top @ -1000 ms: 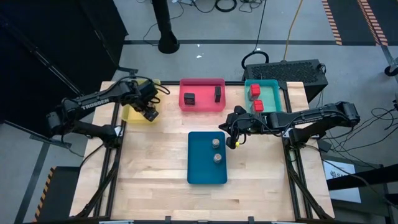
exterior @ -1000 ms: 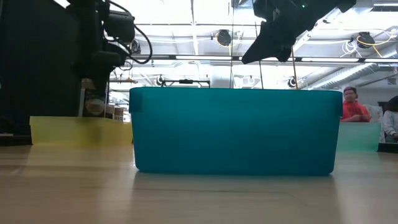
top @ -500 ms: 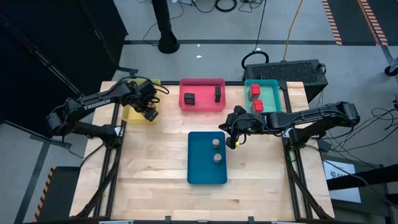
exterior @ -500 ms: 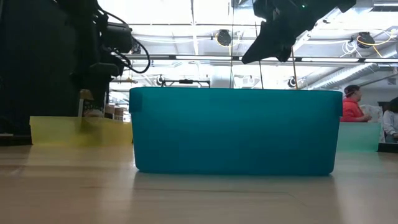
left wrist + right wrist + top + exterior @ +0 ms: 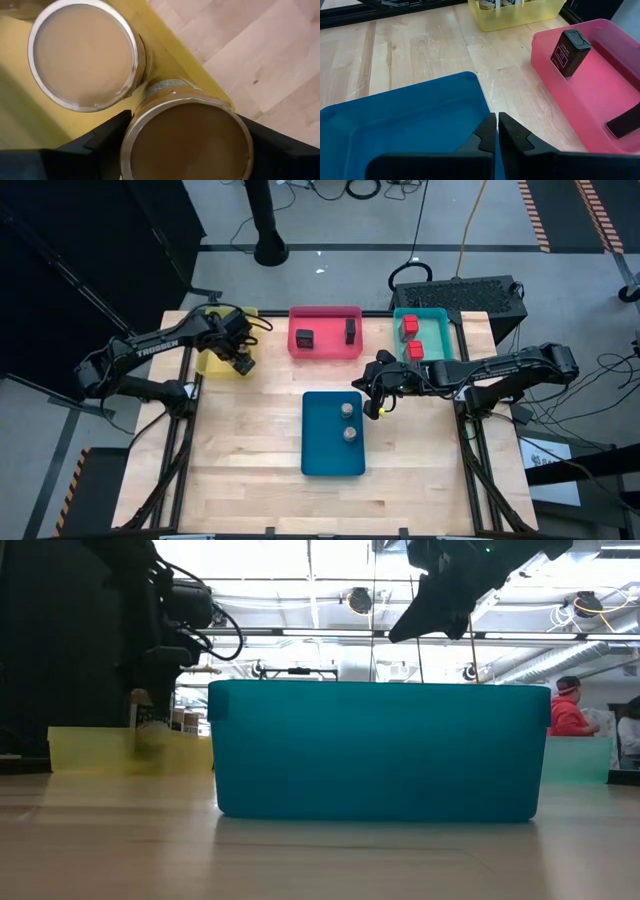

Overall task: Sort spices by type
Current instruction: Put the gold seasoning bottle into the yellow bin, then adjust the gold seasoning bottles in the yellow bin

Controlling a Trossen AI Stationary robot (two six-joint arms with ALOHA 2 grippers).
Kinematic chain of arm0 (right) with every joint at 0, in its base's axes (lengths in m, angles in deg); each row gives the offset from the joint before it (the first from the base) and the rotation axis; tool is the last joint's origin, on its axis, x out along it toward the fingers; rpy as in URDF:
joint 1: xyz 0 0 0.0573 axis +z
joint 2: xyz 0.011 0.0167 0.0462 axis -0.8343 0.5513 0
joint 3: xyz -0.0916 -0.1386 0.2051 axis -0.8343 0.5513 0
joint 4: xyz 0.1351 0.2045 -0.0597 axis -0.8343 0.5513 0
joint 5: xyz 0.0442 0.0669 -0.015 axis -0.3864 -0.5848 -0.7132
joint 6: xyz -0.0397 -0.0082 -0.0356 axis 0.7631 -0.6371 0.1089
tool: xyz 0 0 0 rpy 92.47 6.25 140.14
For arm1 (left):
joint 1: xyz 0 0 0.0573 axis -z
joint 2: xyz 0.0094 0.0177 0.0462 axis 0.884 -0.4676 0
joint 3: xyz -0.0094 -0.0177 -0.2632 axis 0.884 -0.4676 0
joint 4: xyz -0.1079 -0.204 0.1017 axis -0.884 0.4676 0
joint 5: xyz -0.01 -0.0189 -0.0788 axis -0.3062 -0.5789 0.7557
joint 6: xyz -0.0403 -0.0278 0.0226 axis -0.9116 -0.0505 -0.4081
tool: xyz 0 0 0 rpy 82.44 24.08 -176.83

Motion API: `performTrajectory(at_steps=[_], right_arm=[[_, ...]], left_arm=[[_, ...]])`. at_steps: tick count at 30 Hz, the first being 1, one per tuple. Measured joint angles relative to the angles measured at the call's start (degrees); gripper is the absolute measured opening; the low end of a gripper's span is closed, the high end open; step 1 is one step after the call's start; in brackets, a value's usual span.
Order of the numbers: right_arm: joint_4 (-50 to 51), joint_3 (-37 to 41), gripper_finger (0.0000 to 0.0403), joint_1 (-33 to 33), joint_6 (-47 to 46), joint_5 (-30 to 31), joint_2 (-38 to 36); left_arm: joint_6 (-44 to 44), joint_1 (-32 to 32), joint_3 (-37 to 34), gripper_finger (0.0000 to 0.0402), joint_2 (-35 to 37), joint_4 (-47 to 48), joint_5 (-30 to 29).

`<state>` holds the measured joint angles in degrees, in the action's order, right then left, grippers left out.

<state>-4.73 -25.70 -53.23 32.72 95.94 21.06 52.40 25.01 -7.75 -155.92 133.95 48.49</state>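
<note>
My left gripper (image 5: 240,361) is open around a tan cylindrical jar (image 5: 187,135) over the near right corner of the yellow tray (image 5: 214,360). A second tan jar (image 5: 85,52) stands in that tray beside it. My right gripper (image 5: 379,401) is shut and empty, hovering above the blue tray's (image 5: 322,455) far right corner. Two small grey round jars (image 5: 348,411) stand in the blue tray. Two dark boxes (image 5: 305,338) are in the pink tray (image 5: 325,351). Two red cube boxes (image 5: 410,327) are in the green tray (image 5: 437,340). My left gripper straddles the tan jar at its sides just below the lid (image 5: 134,131), one finger (image 5: 97,142) on each side. The fingers come from above, pointing down. The jar is upright, its lower part behind the yellow tray's wall (image 5: 120,750); whether its base rests on the tray is hidden.
The trays stand in a row along the far edge, the blue one in the table's middle. Bare wood lies left, right and near of the blue tray. A person in red (image 5: 568,710) is in the room far behind the table.
My left gripper has gone down a little over the tan jar and now sits lower behind the yellow tray's wall. My right gripper has kept still.
</note>
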Motion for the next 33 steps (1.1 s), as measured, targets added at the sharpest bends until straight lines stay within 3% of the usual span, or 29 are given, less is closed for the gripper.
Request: performTrajectory(at_steps=[7,12,19,33], right_arm=[[0.0,0.0,0.0,0.0,0.0,0.0,0.0],[0.0,0.0,0.0,0.0,0.0,0.0,0.0],[0.0,0.0,0.0,0.0,0.0,0.0,0.0],[-0.04,0.0,0.0,0.0,-0.11,0.02,0.0]], left_arm=[[1.03,0.0,0.02,0.0333,0.02,-1.19,-0.5],[0.9,0.01,0.11,0.0337,0.02,0.14,-0.47],[-1.62,0.01,4.78,0.0339,0.45,11.67,-1.54],[-2.18,0.01,11.26,0.034,1.79,11.41,-8.06]])
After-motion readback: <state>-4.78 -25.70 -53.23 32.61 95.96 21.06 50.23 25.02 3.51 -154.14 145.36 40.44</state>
